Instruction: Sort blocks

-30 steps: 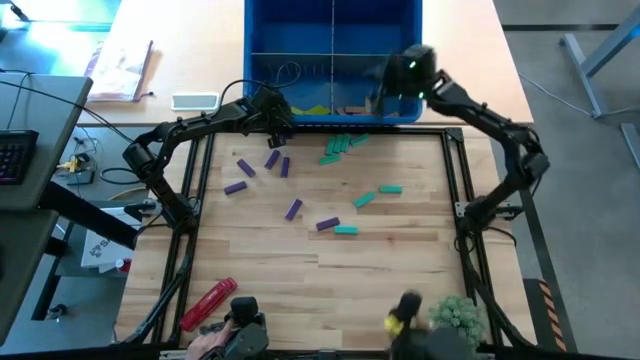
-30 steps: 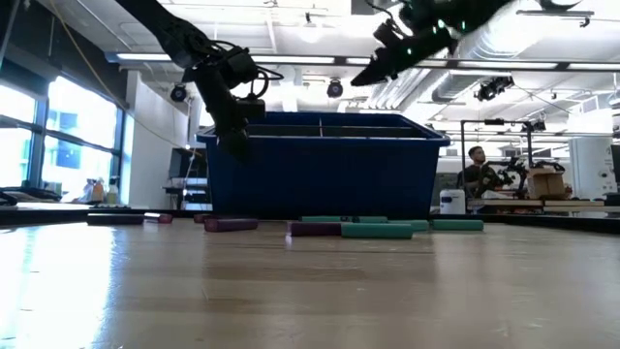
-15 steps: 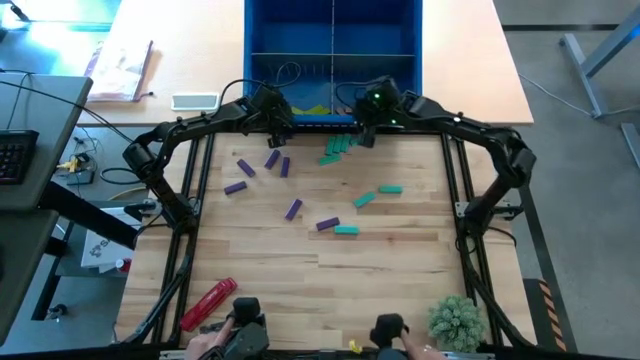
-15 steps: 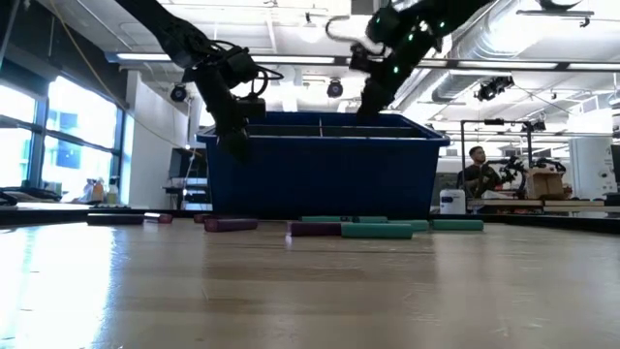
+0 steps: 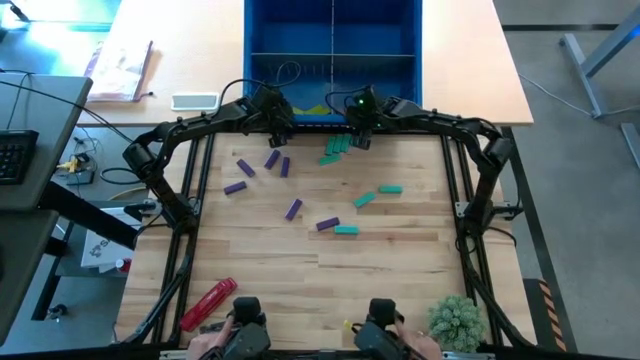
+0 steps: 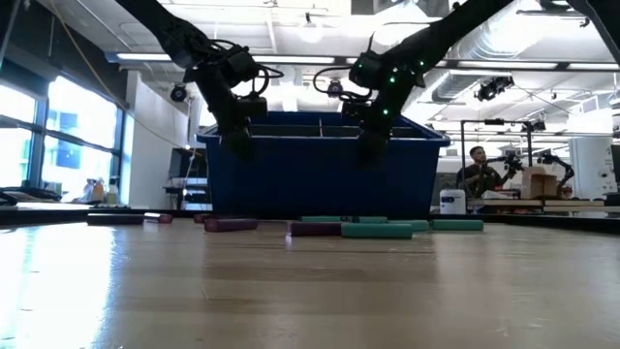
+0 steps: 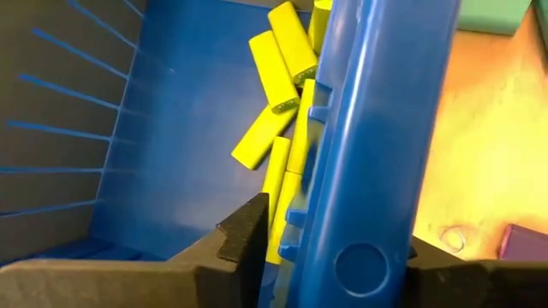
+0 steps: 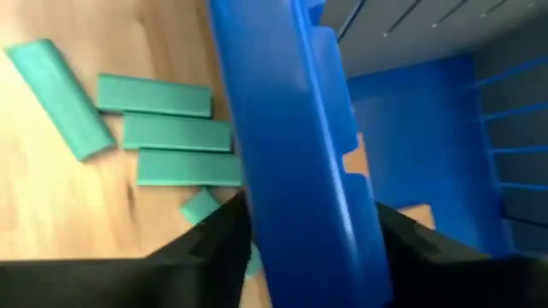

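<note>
A blue divided bin [image 5: 418,60] stands at the table's far edge. Lime-yellow blocks [image 7: 272,64] lie in its left near compartment, tan ones [image 8: 354,162] in the right. On the wood lie purple blocks [image 5: 272,158] at the left and teal blocks [image 5: 340,146] at the right, with more of both [image 5: 345,230] nearer the middle. My left gripper [image 5: 277,124] and my right gripper [image 5: 358,128] both sit astride the bin's near rim, side by side, the left shut on it, the right still closing. My left gripper has the bin's near rim [image 7: 368,197] between its two fingers, one finger [image 7: 244,244] inside the bin over the yellow blocks and one outside. It comes slanting down from the table's left side. The bin stands on the table. My right gripper straddles the same near rim [image 8: 300,171] farther right, one finger [image 8: 214,235] on the table side by the teal blocks and one [image 8: 402,235] inside the bin. It slants down from the right side. The rim lies in the gap between the fingers.
A black frame [image 5: 455,180] borders the wooden work area. A red cylindrical tool [image 5: 208,303] lies at the near left and a green plant-like bunch [image 5: 455,318] at the near right. A white device [image 5: 195,101] and a book [image 5: 118,68] lie beyond the frame at the far left.
My right gripper has come down from above the bin's right compartment, moving toward the table's left and near edges and tipping steeply downward, until its fingers stand astride the bin's near rim. The blocks and the bin have stayed in place.
</note>
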